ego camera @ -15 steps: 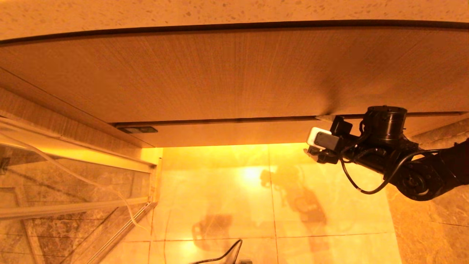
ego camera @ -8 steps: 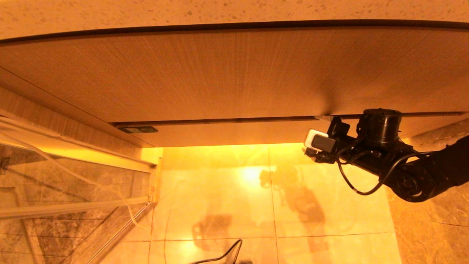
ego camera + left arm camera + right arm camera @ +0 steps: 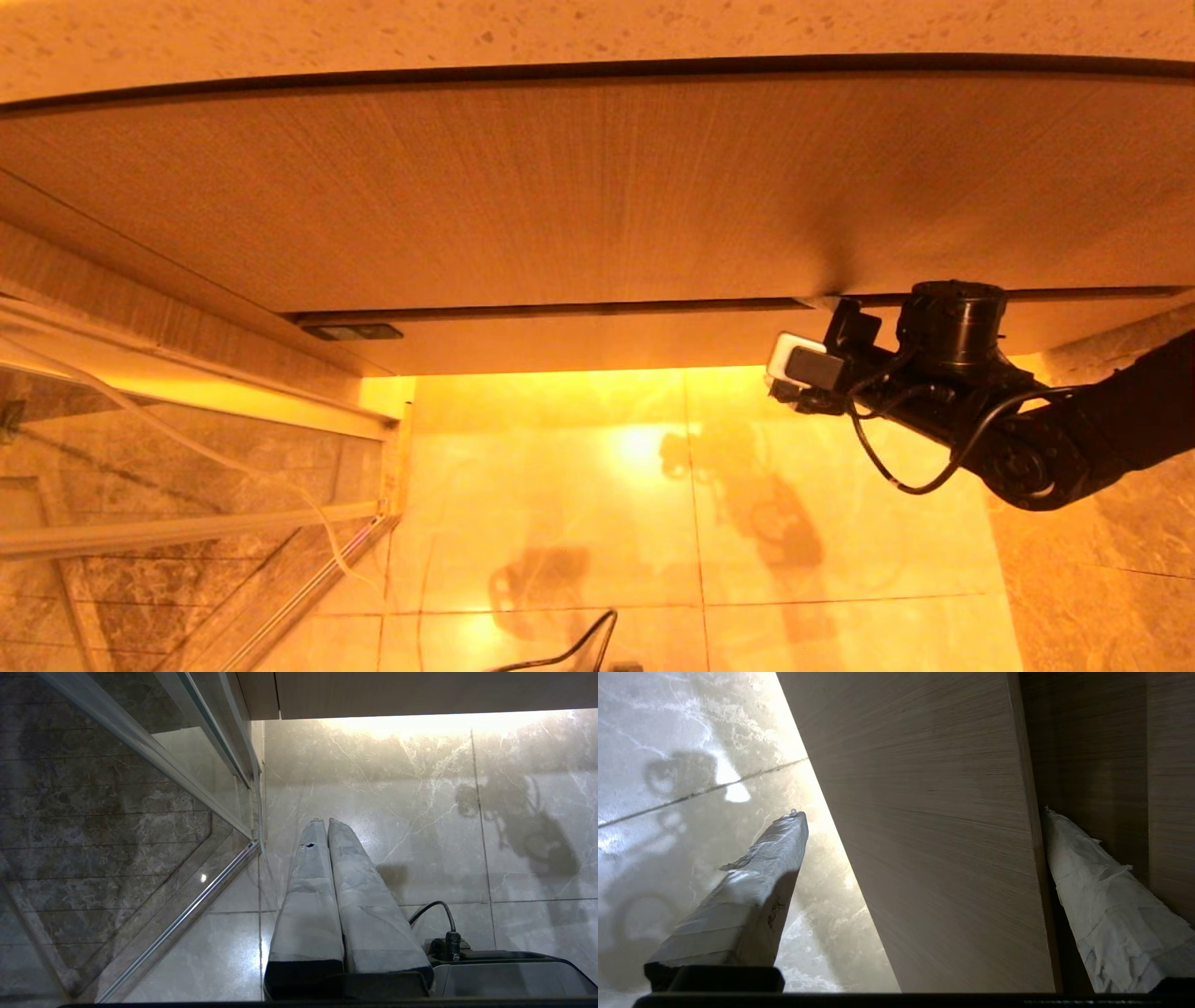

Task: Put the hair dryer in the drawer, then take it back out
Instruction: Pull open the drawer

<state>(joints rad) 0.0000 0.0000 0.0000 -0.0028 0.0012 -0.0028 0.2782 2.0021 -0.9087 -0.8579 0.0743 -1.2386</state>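
Observation:
The drawer's narrow wood-grain front [image 3: 579, 341] runs below the much taller wood-grain panel [image 3: 560, 187], and it looks closed. My right gripper [image 3: 803, 347] is at the right part of that front, open. In the right wrist view the front [image 3: 934, 835] fills the space between the fingers of this gripper [image 3: 923, 813]. One wrapped finger [image 3: 752, 891] hangs over the floor side. The other finger [image 3: 1092, 891] sits in the dark gap under the tall panel [image 3: 1111, 742]. The hair dryer is out of view. My left gripper [image 3: 324, 821] is shut and empty, pointing at the floor.
A speckled stone countertop [image 3: 560, 28] tops the cabinet. A glass shower screen with a metal frame [image 3: 187, 448] stands at the left, with a thin white cord [image 3: 233, 467] along it. Glossy marble tiles [image 3: 653, 523] lie below. A small dark plate [image 3: 353, 330] sits at the front's left end.
My right arm has shifted a little to the left along the drawer front, staying at the seam. The drawer front and the left gripper have not visibly moved.

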